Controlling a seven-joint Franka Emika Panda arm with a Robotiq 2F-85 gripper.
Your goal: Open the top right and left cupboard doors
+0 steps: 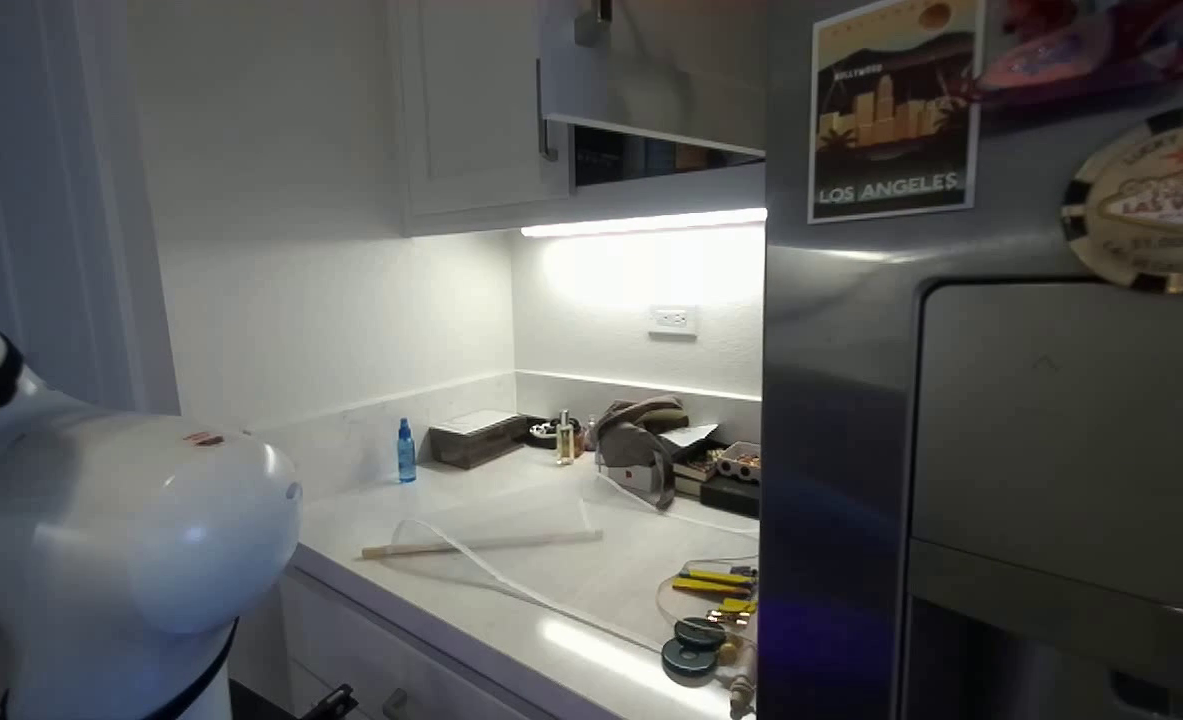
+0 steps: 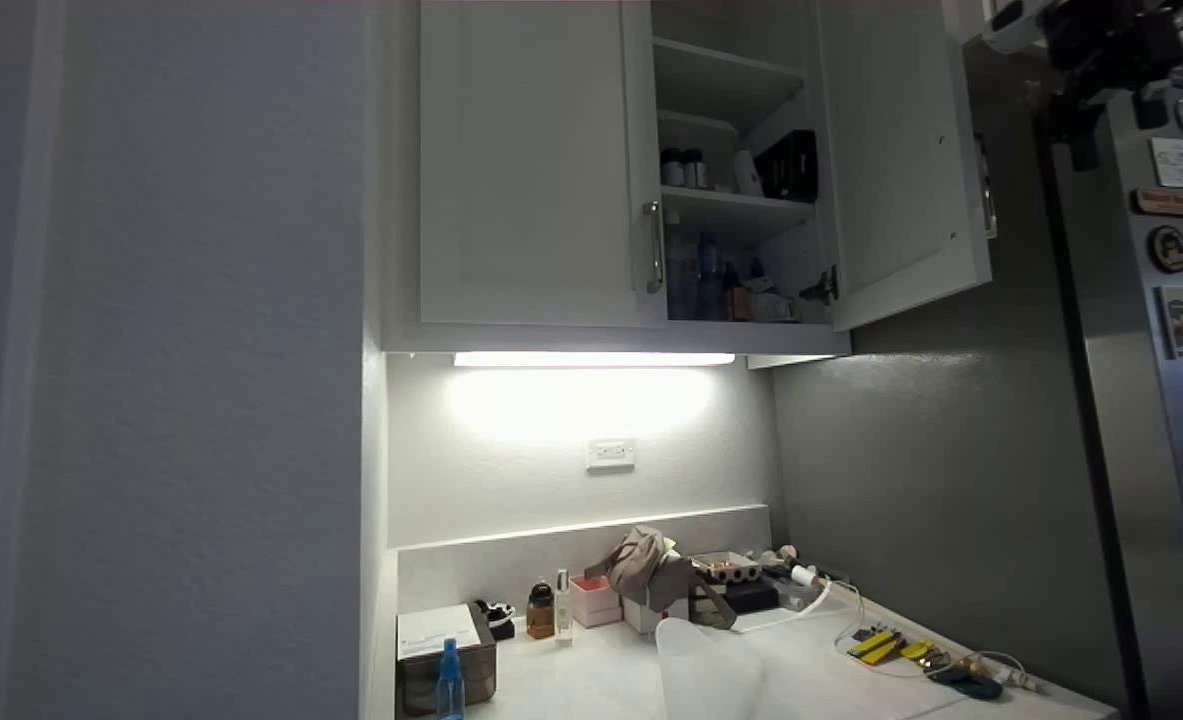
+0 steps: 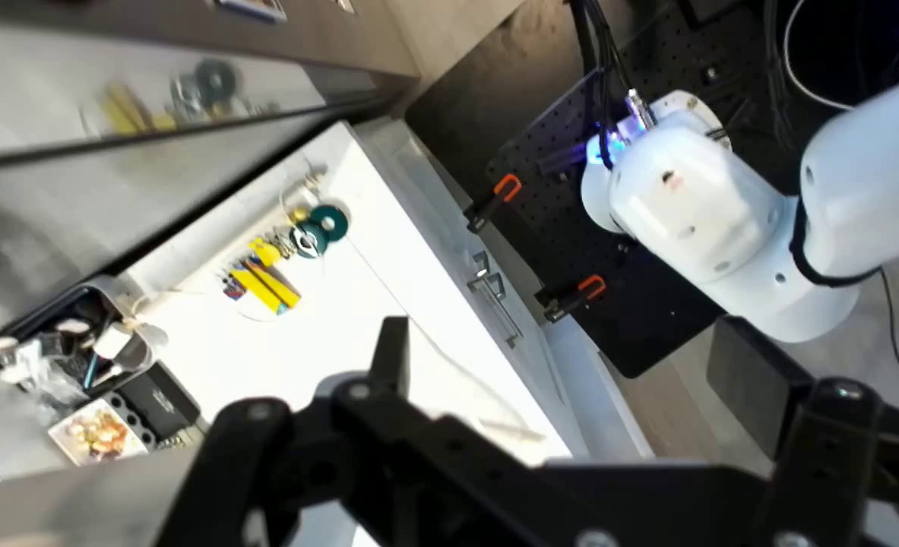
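- Right cupboard door (image 2: pixel 906 170): swung open above the back right corner of the counter (image 2: pixel 591 680); shelves (image 2: pixel 738 204) exposed.
- Left cupboard door (image 2: pixel 531 170): closed, above the counter's back edge.
- End effector (image 3: pixel 571 357): released, jaws spread wide; in an exterior view, right of the open door, fridge (image 2: pixel 1121 370) behind it.
- Blue bottle (image 2: pixel 450 685): upright near the left edge.
- Yellow tools (image 2: pixel 877 647): near the right edge.

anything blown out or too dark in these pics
In both exterior views, the strip light washes the wall below to white; in an exterior view, the cupboard interior is dim; in the wrist view, the counter is bleached nearly white.
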